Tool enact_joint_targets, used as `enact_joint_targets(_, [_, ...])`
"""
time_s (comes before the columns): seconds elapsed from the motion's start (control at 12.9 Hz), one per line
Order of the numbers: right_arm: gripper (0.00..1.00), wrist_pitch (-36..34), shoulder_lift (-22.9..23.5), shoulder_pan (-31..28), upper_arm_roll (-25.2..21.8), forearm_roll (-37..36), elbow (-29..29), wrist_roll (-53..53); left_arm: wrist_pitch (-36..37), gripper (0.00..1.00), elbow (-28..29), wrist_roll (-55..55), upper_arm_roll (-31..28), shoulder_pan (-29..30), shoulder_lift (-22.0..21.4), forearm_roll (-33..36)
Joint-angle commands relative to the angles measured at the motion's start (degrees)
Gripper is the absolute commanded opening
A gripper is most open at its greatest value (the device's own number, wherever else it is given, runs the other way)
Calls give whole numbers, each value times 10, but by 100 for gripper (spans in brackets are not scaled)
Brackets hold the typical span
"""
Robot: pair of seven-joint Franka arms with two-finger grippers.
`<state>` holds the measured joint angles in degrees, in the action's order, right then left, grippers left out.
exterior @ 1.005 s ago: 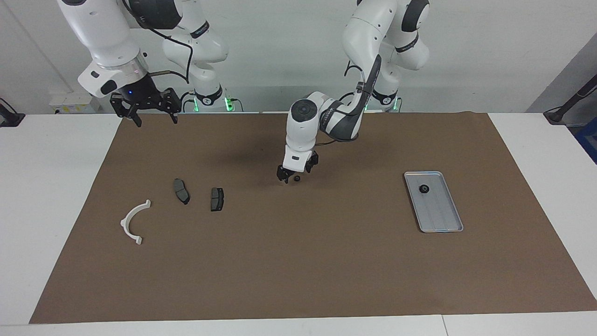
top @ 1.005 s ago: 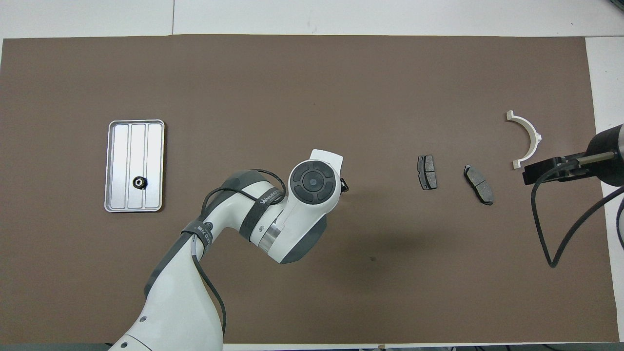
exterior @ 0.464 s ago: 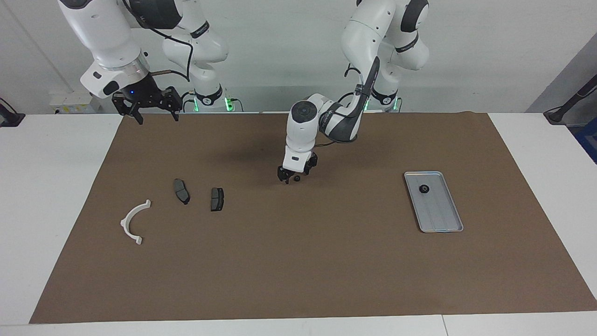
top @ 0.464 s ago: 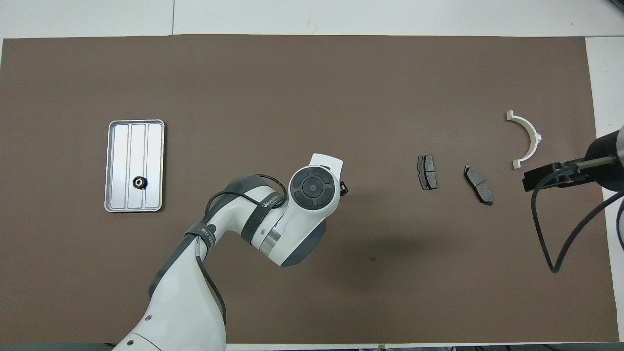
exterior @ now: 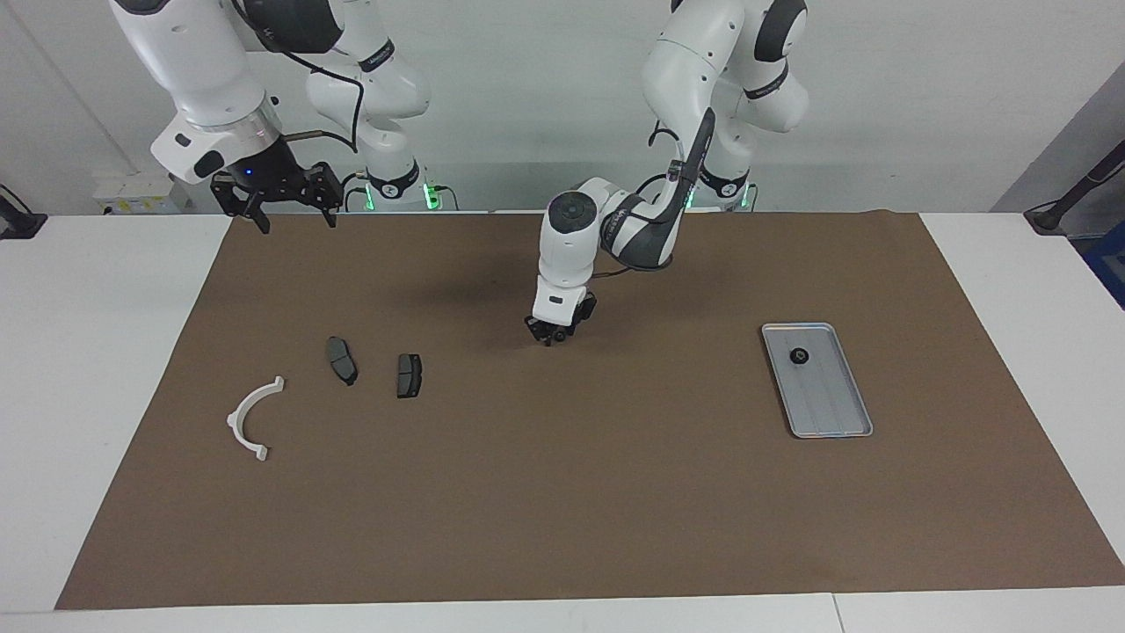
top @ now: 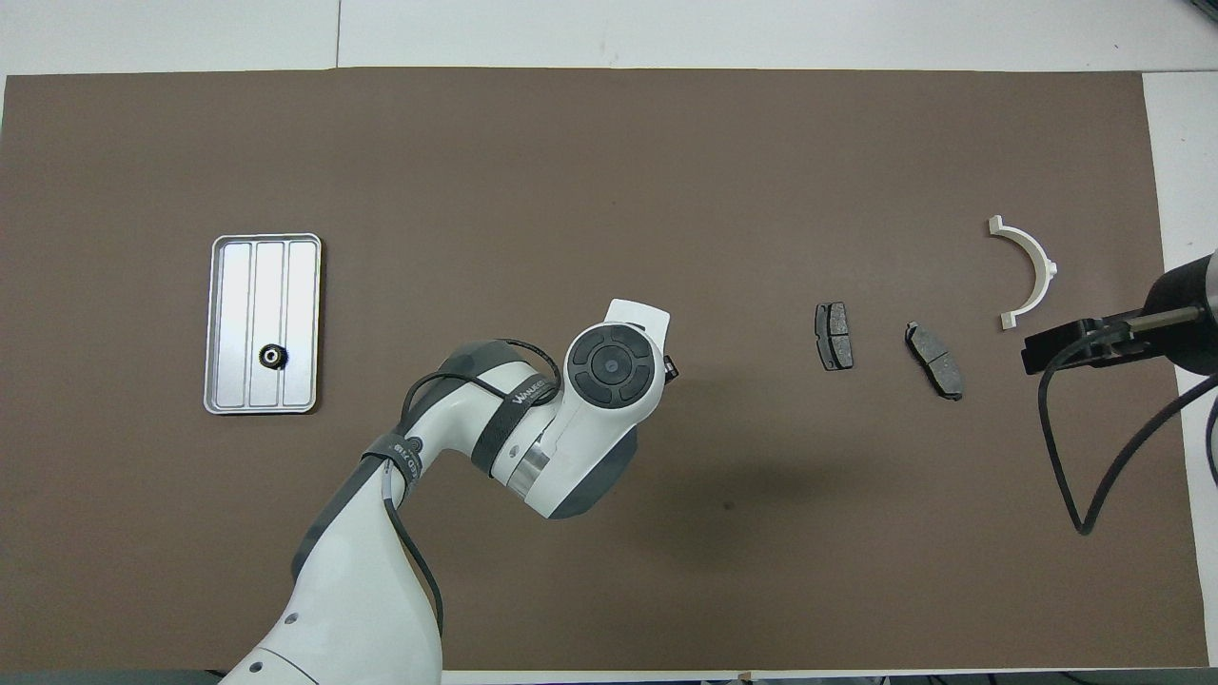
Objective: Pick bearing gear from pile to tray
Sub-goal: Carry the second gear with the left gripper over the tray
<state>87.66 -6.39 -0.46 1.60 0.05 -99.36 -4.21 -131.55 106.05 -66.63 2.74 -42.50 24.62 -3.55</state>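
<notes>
Bearing gear (exterior: 799, 356) from the facing camera lies in the tray (exterior: 835, 422), at the end nearer my bases; my left gripper (exterior: 554, 336) is down at the brown mat (exterior: 562, 492), well apart from the tray toward the right arm's end, and I cannot tell whether its jaws pinch anything, while my right gripper (exterior: 272, 209) waits farther from the tray with jaws spread. From overhead, the gear (top: 273, 356) sits on the tray's (top: 266, 404) ribbed floor, my left wrist hides its jaws, and two brake pads (top: 834, 336) and a white arc (top: 1028, 271) lie well apart from the tray.
</notes>
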Motion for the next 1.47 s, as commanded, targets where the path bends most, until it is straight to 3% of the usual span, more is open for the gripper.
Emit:
enact_joint_targets(0.0, [97, -7, -14, -10, 4, 12, -14, -3, 3, 1, 6, -4, -6, -8, 6, 5])
enact_joint_targets(0.46, [97, -6, -15, -9, 4, 12, -14, 0, 115, 0, -37, 2, -9, 30, -14, 7])
enact_joint_targets(0.85, [97, -5, -15, -9, 4, 12, -14, -1, 187, 0, -21, 205, -7, 174, -84, 8])
enact_joint_targets(1.24, [97, -4, -15, -10, 4, 12, -14, 3, 163, 0, -22, 451, -8, 315, -83, 10])
enact_joint_targets(1.39, [97, 4, -15, -4, 4, 12, -14, 56, 130, 0, -16, 507, -9, 360, -81, 11])
